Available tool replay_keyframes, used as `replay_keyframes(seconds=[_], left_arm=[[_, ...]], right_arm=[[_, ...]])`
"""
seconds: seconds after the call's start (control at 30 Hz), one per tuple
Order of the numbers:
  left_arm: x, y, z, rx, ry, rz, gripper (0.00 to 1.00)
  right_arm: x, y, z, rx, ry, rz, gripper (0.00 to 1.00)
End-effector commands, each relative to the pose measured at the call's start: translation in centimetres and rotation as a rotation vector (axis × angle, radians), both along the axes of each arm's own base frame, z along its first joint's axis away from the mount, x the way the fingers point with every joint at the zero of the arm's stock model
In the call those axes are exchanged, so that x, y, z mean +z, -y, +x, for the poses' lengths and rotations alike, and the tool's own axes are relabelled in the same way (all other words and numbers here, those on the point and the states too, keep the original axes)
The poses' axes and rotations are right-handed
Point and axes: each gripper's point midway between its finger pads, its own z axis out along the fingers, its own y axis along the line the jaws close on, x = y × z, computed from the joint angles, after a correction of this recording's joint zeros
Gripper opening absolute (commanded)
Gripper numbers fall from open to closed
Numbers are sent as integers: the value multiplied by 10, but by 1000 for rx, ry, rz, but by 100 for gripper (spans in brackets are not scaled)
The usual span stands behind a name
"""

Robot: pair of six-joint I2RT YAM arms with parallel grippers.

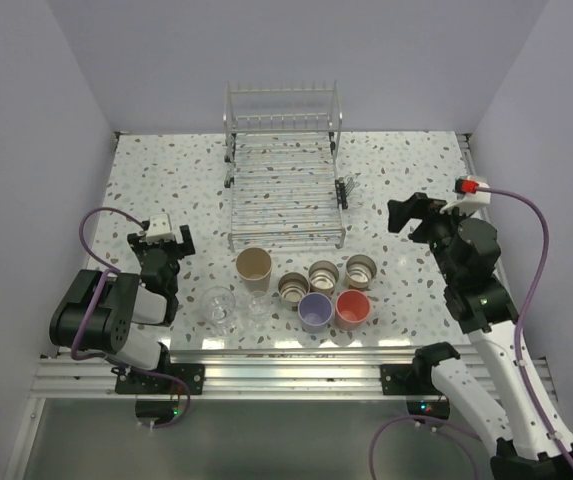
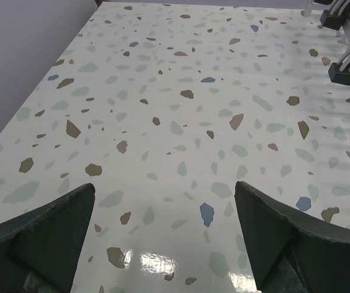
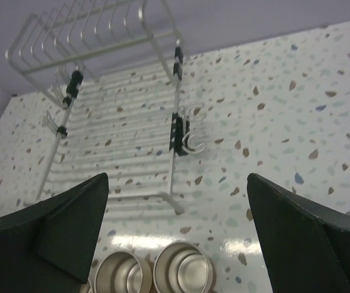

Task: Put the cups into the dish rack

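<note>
Both sets of jaws stood spread wide, holding nothing. The 2 clear cups [image 1: 218, 304] looked slippery and fragile, probably best pinched gently across the rim wall.

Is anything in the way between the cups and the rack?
No, nothing I can see. The cups stand in a bunch right in front of the dish rack, with only bare table between them.

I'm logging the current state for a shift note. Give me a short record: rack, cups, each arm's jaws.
Dish rack: nothing in it
Count: eight, all on the table, near side of rack
Kinds: beige cup, lavender cup, coral cup, three metallic cups, two clear cups
Left gripper: jaws open, empty
Right gripper: jaws open, empty
</note>
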Motion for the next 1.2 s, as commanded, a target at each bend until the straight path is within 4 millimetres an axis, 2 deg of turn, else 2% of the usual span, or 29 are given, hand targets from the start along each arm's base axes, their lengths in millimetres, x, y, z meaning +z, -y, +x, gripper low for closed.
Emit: replay_keyframes(seconds=[0.0,0.07,0.13,0.17,0.2,0.23,0.27,0.3,0.33,0.37,0.4,0.5,0.53,0.57,0.6,0.63,0.67,0.7,0.73,0.77,0.8,0.9,0.93,1.0,1.17], left_arm=[[30,1,8,-5,119,5,100],[30,1,9,-5,116,2,100],[33,-1,7,6,132,4,100],[39,-6,10,69,135,-2,100],[36,-4,14,59,101,-9,100],[25,-15,13,134,20,19,100],[23,-15,17,167,-21,-7,100],[39,-16,32,185,-6,-20,100],[28,-17,30,197,-95,-6,100],[45,-13,39,192,-72,-50,100],[49,-11,39,190,-77,-62,100],[93,2,31,106,20,-162,100],[108,2,21,101,44,-198,100],[112,4,17,130,59,-316,100],[136,6,16,120,102,-354,100],[130,13,14,84,39,-356,100],[152,33,20,-27,35,-373,100],[155,39,20,-47,-2,-396,96],[134,47,14,-58,-126,-417,85],[139,61,12,-119,-168,-451,81],[133,69,8,-145,-208,-461,79],[123,102,-7,-268,-303,-420,80],[114,118,-19,-313,-369,-393,80],[103,136,-35,-373,-457,-359,80],[88,161,-68,-467,-539,-353,80]], right_arm=[[-29,-38,-22,210,-180,54,98],[-30,-35,-24,189,-182,76,98],[-42,-23,-23,108,-197,95,98],[-54,-21,-23,87,-220,115,98],[-55,-21,-24,88,-209,112,98],[-56,-23,-25,106,-200,112,98],[-54,-22,-25,101,-179,110,98],[-60,-23,-26,104,-189,113,98],[-61,-22,-26,104,-193,113,98],[-62,-23,-27,114,-203,103,98],[-63,-23,-27,110,-211,102,98],[-67,-16,-30,80,-224,77,98],[-69,-15,-30,75,-225,79,98],[-70,-14,-31,68,-226,88,98],[-71,-12,-32,43,-235,112,98],[-72,-10,-33,32,-247,118,98],[-73,-10,-35,27,-262,128,98],[-75,-9,-35,19,-269,130,98],[-75,-8,-36,13,-272,135,98],[-76,-8,-37,7,-280,146,98],[-76,-9,-39,10,-281,152,98],[-76,-14,-42,41,-294,163,98],[-79,-15,-44,47,-309,160,98],[-80,-14,-47,51,-330,147,98],[-84,-13,-55,54,-347,134,98]])
